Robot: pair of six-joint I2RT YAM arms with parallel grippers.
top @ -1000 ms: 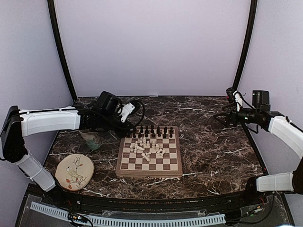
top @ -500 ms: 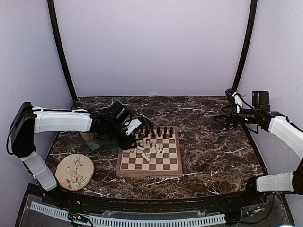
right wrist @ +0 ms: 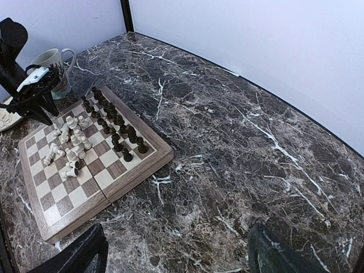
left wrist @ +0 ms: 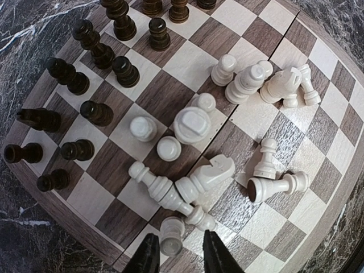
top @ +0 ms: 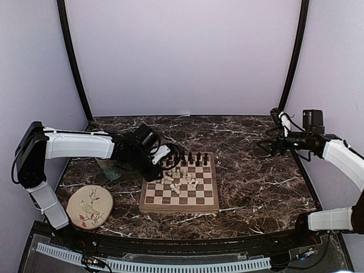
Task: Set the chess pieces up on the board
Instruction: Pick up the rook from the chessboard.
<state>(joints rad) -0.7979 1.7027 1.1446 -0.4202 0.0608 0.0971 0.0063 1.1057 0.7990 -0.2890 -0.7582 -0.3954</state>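
— Where is the left gripper (top: 161,166)?
— Poised over the board (top: 193,199) at its far-left corner; cream pieces (top: 176,181) lie jumbled just right of it, dark pieces (top: 190,158) standing along the far edge.
— And the right gripper (top: 266,145)?
— Well apart, beyond the board's right edge.

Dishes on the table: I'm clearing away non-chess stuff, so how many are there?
2. A mug stands off the far-left corner of the board; a round bird-patterned plate lies left of the board's near-left corner. No others show in any view.
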